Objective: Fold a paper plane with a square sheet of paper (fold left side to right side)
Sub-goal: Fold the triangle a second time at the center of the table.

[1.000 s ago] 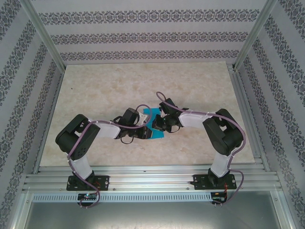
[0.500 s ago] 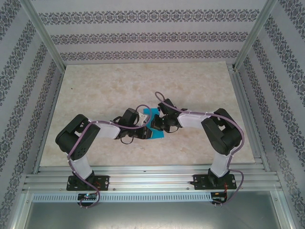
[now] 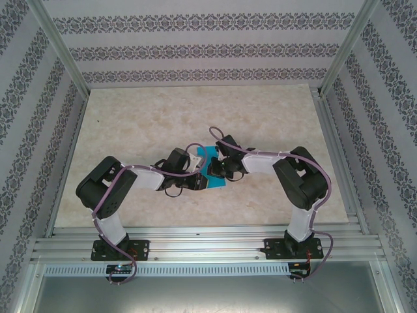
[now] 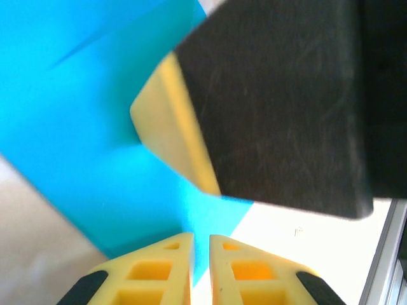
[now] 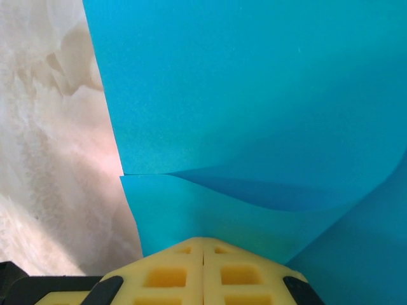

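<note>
Right gripper (image 5: pixel 203 243): fingers pressed flat together. The square sheet of paper (image 5: pixel 254 95) runs straight into the tips, and a flap curls up off the lower layer, so it is probably pinched there. Left gripper (image 4: pixel 200 240): slightly open, small gap, blue showing in the gap; not pinching, perhaps only pressing down. A finger of the right gripper hangs close over the sheet just ahead of it. From above, the sheet (image 3: pixel 215 184) sits mid-table between the two wrists, with the left gripper (image 3: pixel 201 182) on its left edge and the right gripper (image 3: pixel 219 171) on top from the right. Both are on it; neither is nearer. The sheet's visible length runs far-to-near, slightly tilted. The wrists crowd each other, so room between them is tight. Bare table (image 3: pixel 150 124) lies open beyond and to either side.
</note>
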Tool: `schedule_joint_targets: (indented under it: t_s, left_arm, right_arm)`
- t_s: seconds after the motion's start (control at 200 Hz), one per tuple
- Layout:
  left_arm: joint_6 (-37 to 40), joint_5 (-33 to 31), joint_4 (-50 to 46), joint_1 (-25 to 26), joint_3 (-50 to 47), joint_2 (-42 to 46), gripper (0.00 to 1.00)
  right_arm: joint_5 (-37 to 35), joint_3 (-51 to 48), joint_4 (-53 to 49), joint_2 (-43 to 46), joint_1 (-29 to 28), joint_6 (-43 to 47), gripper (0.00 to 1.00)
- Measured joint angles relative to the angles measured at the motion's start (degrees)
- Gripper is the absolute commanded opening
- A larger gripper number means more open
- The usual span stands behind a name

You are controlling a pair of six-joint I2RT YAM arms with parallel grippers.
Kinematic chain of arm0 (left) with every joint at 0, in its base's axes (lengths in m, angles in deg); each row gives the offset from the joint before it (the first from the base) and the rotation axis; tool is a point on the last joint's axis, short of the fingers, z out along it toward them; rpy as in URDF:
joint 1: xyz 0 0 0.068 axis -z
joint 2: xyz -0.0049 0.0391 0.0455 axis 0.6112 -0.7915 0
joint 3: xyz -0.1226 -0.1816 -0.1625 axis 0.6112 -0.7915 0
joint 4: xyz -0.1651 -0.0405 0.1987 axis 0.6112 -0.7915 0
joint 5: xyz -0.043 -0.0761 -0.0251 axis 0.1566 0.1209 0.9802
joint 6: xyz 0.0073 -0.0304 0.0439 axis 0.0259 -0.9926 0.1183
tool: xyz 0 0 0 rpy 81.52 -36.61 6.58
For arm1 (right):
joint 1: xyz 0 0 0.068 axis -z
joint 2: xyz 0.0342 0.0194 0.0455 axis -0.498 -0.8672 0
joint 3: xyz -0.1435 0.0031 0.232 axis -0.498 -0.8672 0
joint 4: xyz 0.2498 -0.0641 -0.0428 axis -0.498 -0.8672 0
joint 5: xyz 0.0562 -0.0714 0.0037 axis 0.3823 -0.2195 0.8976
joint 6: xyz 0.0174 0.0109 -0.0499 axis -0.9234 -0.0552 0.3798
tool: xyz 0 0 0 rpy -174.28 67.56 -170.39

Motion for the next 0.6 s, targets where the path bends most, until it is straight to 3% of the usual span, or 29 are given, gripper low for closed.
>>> schedule_joint_targets:
  t_s: [0.255, 0.599]
  left_arm:
    - [0.0, 0.1, 1.4, 0.0, -0.7, 0.0, 0.16]
    - [-2.1, -0.5, -2.3, 0.0, -1.0, 2.5, 0.15]
  right_arm:
    - [-1.3, 0.2, 1.3, -0.3, 4.8, 3.0, 0.07]
    - [-1.6, 0.3, 1.5, -0.4, 4.0, 2.8, 0.07]
